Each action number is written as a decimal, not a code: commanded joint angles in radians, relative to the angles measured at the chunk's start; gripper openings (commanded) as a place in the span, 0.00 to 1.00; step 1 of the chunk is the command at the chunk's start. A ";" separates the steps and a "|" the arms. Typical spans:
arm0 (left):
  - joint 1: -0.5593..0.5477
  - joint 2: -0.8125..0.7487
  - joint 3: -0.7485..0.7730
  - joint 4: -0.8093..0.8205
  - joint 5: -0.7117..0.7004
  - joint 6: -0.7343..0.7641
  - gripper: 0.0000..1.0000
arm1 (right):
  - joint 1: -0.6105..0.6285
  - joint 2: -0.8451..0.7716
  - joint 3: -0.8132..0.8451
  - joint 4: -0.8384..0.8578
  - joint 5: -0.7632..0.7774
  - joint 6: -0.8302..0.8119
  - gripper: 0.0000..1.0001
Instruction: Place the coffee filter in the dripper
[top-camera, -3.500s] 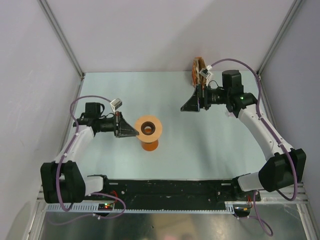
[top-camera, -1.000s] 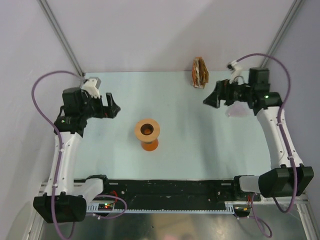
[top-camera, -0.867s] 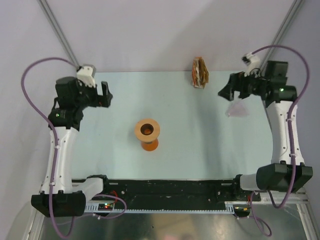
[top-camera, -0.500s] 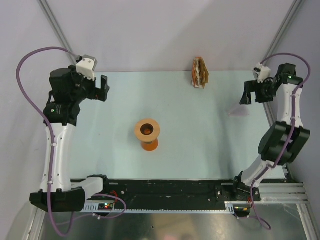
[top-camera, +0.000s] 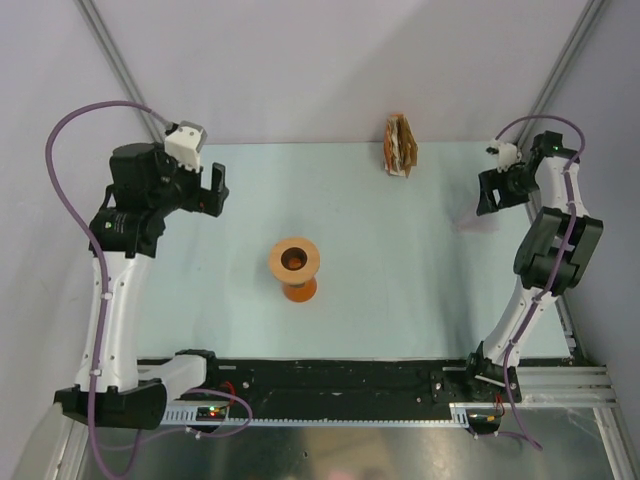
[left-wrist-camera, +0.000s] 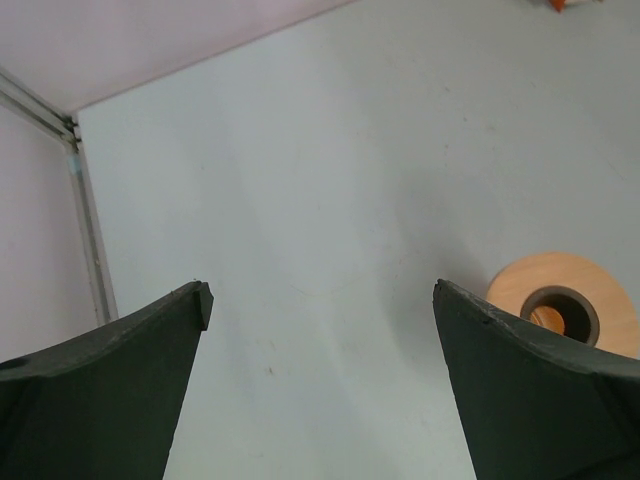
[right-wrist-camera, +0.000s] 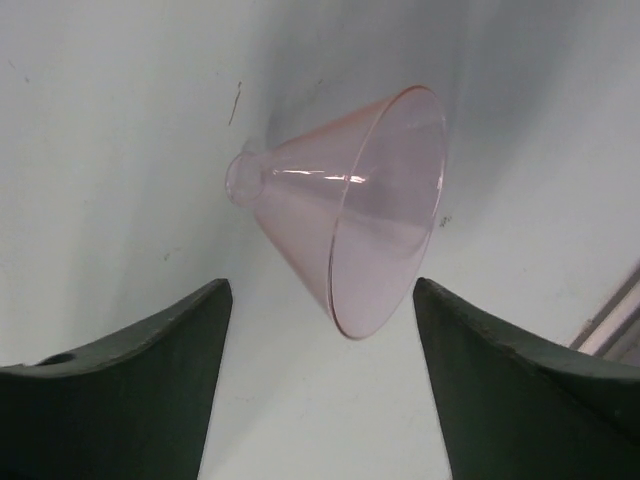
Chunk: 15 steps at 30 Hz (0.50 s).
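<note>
Left gripper (left-wrist-camera: 320, 295) is held high over the far-left corner, fingers spread wide, nothing between them. Right gripper (right-wrist-camera: 322, 285) is held over the right edge near the far-right corner, likewise spread and empty. Seen through its gap: a translucent pink cone (right-wrist-camera: 350, 215) lying on its side on the desk (top-camera: 400, 270), not touched.

Dripper (top-camera: 296, 260) stands mid-desk, slightly left of centre, upright on an orange base (top-camera: 298, 291). The loose coffee filter is the pink cone under the right gripper. Whether one already lines the dripper cannot be told from above. Only paper in view: the upright bundle (top-camera: 400, 146) at the far edge, right of centre.

Judged step: fetch of one filter, under way. Right gripper is better placed, the pink cone being right beneath it.
- Pink cone to be approached from above and gripped.
- Cone to be lifted slowly.
- Over the dripper, filter to be lowered point-down and centred before release.
- Dripper looks top-heavy on that narrow base, so side contact is to be avoided, or the rim steadied by the left gripper.
</note>
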<state>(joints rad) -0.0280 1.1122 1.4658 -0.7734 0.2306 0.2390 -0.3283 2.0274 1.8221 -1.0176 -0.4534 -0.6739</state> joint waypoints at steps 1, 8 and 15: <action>-0.026 0.015 0.080 -0.104 -0.054 -0.030 1.00 | 0.030 0.047 0.038 -0.001 -0.034 -0.058 0.68; -0.027 0.039 0.121 -0.175 -0.026 0.016 1.00 | 0.066 0.005 -0.008 -0.027 -0.087 -0.119 0.17; -0.028 0.148 0.287 -0.244 0.030 -0.065 0.94 | 0.178 -0.183 0.023 -0.126 -0.095 -0.205 0.00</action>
<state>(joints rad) -0.0505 1.2053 1.6283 -0.9771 0.2073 0.2306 -0.2283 2.0140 1.8065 -1.0737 -0.5278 -0.7940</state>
